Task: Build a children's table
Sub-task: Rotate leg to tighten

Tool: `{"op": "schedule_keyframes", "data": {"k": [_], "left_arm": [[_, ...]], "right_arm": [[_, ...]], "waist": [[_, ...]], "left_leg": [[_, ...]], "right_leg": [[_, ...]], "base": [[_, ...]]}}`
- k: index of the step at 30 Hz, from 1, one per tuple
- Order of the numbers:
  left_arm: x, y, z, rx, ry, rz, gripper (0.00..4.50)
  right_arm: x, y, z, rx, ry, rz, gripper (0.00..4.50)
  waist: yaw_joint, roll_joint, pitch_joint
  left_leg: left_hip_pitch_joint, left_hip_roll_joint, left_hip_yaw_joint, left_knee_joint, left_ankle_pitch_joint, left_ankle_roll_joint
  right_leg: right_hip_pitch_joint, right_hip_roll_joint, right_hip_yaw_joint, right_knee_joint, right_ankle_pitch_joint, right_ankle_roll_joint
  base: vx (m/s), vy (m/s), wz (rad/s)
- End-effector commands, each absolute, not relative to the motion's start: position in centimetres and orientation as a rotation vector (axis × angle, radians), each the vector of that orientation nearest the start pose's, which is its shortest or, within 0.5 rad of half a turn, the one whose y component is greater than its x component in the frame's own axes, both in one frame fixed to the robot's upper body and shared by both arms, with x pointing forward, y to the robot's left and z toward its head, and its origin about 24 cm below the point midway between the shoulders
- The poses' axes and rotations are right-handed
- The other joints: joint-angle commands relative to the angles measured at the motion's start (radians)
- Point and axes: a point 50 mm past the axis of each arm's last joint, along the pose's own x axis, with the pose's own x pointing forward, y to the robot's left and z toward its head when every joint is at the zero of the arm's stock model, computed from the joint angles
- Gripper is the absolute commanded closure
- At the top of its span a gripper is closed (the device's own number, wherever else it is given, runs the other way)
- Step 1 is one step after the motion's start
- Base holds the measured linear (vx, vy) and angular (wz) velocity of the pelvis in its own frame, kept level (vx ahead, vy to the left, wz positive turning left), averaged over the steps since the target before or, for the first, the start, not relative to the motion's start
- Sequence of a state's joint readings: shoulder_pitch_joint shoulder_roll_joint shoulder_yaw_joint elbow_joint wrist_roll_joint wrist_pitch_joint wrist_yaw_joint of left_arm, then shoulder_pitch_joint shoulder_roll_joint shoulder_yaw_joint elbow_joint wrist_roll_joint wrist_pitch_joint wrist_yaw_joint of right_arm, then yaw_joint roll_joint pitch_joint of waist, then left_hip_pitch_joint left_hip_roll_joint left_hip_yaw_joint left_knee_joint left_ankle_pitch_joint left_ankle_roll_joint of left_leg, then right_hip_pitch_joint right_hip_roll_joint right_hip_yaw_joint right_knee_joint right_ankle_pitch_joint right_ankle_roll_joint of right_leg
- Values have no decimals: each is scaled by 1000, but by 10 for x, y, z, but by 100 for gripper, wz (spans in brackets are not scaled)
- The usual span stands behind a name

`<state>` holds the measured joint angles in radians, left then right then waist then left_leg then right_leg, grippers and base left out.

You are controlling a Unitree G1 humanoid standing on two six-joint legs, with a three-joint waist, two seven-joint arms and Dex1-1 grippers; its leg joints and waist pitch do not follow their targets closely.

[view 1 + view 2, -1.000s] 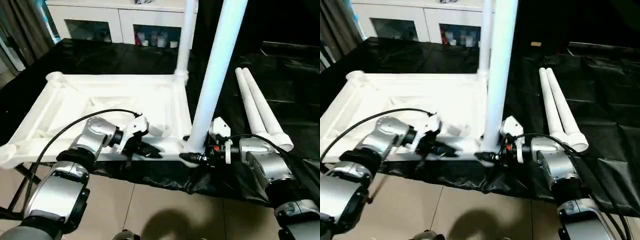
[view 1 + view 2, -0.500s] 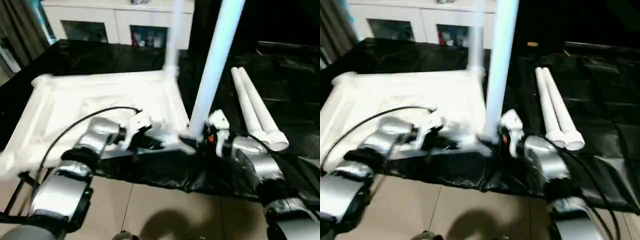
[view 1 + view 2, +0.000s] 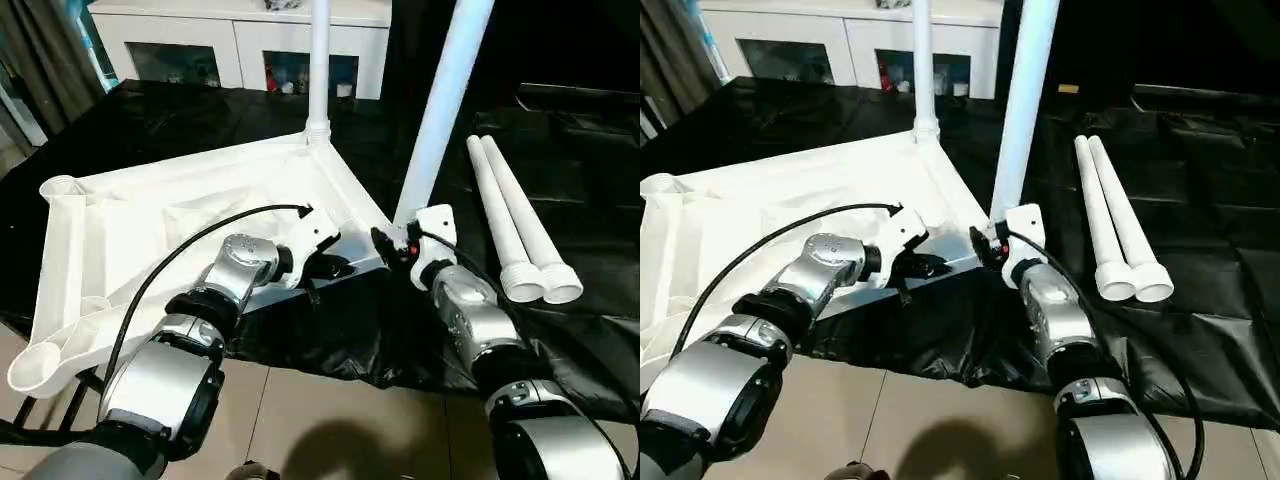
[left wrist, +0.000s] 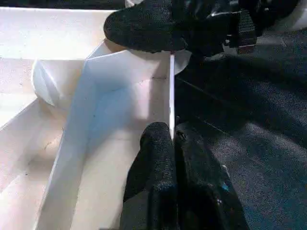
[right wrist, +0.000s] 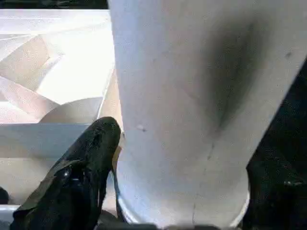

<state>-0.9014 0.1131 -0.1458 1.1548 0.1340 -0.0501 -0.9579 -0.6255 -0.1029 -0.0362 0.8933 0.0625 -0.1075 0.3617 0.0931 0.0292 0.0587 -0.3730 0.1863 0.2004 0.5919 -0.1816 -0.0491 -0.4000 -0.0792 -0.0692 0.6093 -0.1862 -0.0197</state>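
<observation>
A: Where is the children's table (image 3: 190, 215) right now?

B: It lies upside down on the black-sheeted table (image 3: 590, 180), ribbed underside up, turned at an angle so one corner points toward the robot. Its near-left corner socket (image 3: 35, 365) hangs out past the table edge, over the floor.

A: And the legs?

B: One leg (image 3: 319, 60) stands upright in the far corner socket. A second leg (image 3: 440, 105) rises, leaning a little, from the right-hand corner. Two loose legs (image 3: 515, 225) lie side by side on the black sheet to the right, touching each other.

A: What is the left end effector (image 3: 335, 268) doing?

B: It is clamped on the thin rim of the white top, close to that right-hand corner. In the left wrist view one black finger (image 4: 151, 163) sits inside the rim and the other outside, pinching the wall.

A: The right end effector (image 3: 392, 245)?

B: It is at the base of the leaning leg. In the right wrist view a black finger (image 5: 91, 153) presses against one side of the tube (image 5: 192, 105) and dark shows on the other side, so it grips that leg.
</observation>
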Motion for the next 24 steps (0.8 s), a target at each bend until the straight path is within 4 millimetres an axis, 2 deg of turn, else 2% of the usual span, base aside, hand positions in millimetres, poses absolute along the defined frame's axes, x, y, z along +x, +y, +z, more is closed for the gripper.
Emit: {"op": "schedule_keyframes", "data": {"k": [1,4,6,10,12,14,15,18,19,20,24], "left_arm": [[353,67,58,314,356,-1260,450],[349,82,57,347,369,-1339,450],[348,84,57,350,371,-1349,450],[344,99,57,352,388,-1427,450],[341,107,57,356,400,-1474,450],[340,111,58,362,409,-1501,450],[340,111,58,362,411,-1506,450],[336,117,58,370,427,-1556,450],[336,119,58,371,433,-1571,450],[335,121,58,372,437,-1582,450],[331,128,59,381,461,-1645,450]], "right_arm": [[349,-112,36,-56,161,591,75],[343,-117,41,-94,145,772,75],[342,-118,42,-99,144,798,75],[330,-128,44,-126,168,995,75],[321,-133,43,-136,206,1120,75],[317,-136,43,-156,232,1183,89],[316,-136,43,-160,238,1196,108],[310,-141,42,-189,277,1281,121],[309,-141,42,-193,283,1296,121],[308,-142,42,-196,287,1306,147],[302,-145,44,-168,325,1385,164]], "waist": [[-3,-10,-73],[0,-9,-77],[0,-8,-77],[2,-10,-75],[2,-8,-74],[3,-11,-73],[4,-9,-73],[4,-11,-73],[6,-11,-74],[7,-10,-75],[11,-11,-75]], "left_leg": [[12,46,-23,-64,-159,86],[5,47,-22,-57,-122,117],[6,50,-21,-55,-115,132],[6,50,-21,-57,-138,136],[7,54,-22,-58,-158,131],[9,53,-22,-59,-164,126],[9,55,-22,-59,-164,122],[10,56,-22,-59,-163,116],[9,55,-22,-59,-154,117],[9,56,-22,-58,-150,116],[10,57,-22,-58,-143,126]], "right_leg": [[56,-79,47,-72,-129,-248],[60,-77,44,-61,-58,-264],[56,-78,44,-57,-21,-280],[59,-76,42,-62,-59,-277],[55,-77,43,-64,-89,-279],[56,-76,43,-65,-98,-279],[54,-77,44,-64,-103,-277],[53,-79,44,-65,-108,-280],[54,-78,45,-64,-101,-280],[54,-80,44,-63,-94,-283],[52,-79,45,-61,-82,-286]], "base": [[0,0,0],[0,0,0],[0,0,0],[0,0,0],[0,0,0],[0,0,0],[0,0,0],[0,0,0],[0,0,0],[0,0,0],[0,0,0]]}}
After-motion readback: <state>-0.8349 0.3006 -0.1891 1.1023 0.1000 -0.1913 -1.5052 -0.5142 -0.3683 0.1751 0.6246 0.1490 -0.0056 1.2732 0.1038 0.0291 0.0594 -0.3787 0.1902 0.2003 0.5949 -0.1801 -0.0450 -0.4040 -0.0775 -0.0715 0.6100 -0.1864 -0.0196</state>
